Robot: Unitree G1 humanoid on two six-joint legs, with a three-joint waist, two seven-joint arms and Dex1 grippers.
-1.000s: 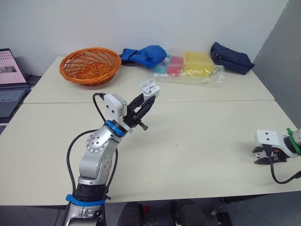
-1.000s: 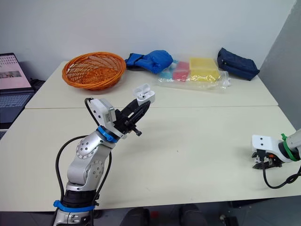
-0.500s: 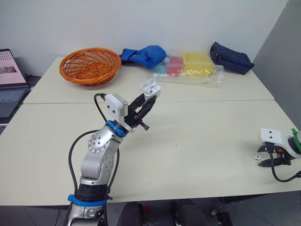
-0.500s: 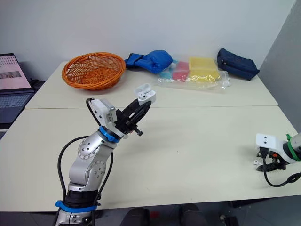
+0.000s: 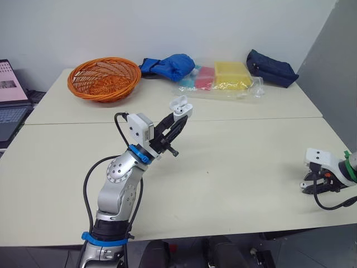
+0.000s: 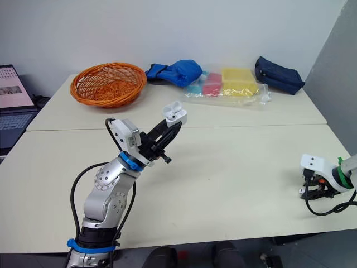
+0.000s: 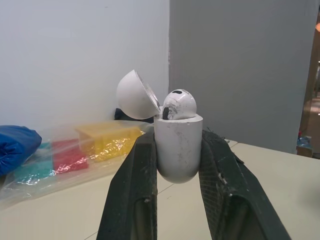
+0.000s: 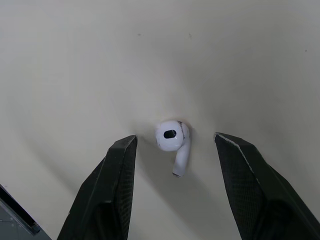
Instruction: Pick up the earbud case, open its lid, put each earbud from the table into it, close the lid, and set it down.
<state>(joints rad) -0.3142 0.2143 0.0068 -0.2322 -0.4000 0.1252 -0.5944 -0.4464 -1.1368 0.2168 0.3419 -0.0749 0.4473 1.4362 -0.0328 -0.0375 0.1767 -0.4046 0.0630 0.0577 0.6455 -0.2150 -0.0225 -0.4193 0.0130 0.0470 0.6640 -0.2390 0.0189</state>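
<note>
My left gripper (image 5: 177, 117) is raised over the table's middle, shut on a white earbud case (image 7: 178, 145) with its lid (image 7: 136, 95) hinged open. One white earbud (image 7: 178, 104) sits in the case. A second white earbud (image 8: 173, 140) lies on the table, between the spread fingers (image 8: 114, 185) of my right gripper (image 8: 175, 150), which is open and low over the table's right front edge (image 5: 310, 186).
An orange wicker basket (image 5: 103, 79) stands at the back left. A blue cloth (image 5: 167, 66), a plastic bag of coloured boxes (image 5: 223, 79) and a dark blue pouch (image 5: 270, 68) line the back. A laptop (image 5: 8, 100) sits at far left.
My right gripper has turned slightly in place and now hangs low over the loose earbud. The left gripper has kept the open case raised, nudging slightly right.
</note>
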